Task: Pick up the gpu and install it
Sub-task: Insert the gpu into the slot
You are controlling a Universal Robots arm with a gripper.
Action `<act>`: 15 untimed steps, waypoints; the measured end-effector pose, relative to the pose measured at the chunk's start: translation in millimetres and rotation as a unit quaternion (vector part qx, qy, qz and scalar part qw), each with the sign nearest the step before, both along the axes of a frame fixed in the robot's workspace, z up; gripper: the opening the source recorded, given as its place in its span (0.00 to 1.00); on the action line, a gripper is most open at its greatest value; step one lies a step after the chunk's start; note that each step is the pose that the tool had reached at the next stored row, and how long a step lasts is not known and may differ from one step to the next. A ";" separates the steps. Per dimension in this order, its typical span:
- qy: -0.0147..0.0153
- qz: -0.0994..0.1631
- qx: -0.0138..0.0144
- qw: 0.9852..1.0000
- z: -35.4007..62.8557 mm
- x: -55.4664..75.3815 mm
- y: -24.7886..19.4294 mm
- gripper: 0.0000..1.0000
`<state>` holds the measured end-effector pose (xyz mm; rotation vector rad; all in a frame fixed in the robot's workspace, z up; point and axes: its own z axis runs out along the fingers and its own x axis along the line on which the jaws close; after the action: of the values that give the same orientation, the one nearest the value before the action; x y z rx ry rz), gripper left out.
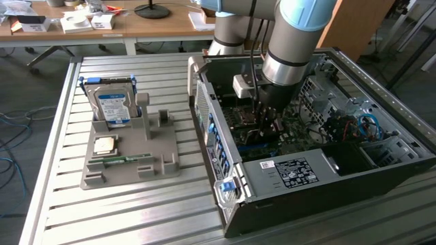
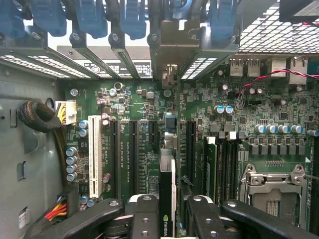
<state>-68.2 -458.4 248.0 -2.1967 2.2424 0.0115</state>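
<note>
Black two-finger tool (image 2: 167,219) clamped on the thin dark gpu card (image 2: 166,199), held edge-on at bottom centre of the wrist frame, over the green motherboard (image 2: 209,114) slots. Exterior frame: tool inside the open grey PC case (image 1: 286,173), centre-right; grey parts holder (image 1: 129,158) on slatted desk (image 1: 102,214) at left.

The case (image 1: 307,173) lies open on the table (image 1: 122,214), at 3 o'clock from the holder (image 1: 129,163) in the exterior view. The drive (image 1: 113,107) stands at the holder's 12 o'clock end. Inside the case, the gripper (image 1: 267,127) holds the gpu (image 2: 167,199) edge-on over the motherboard (image 2: 219,129) slots.
</note>
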 end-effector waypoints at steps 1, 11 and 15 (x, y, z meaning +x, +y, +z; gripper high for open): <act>0.000 0.000 0.000 1.000 0.0 0.0 0.0 0.27; 0.000 0.000 0.000 1.000 -0.3 -0.1 0.0 0.27; 0.000 0.000 0.000 1.000 -0.3 -0.1 0.0 0.27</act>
<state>-68.3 -458.4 247.7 -2.1967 2.2426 0.0115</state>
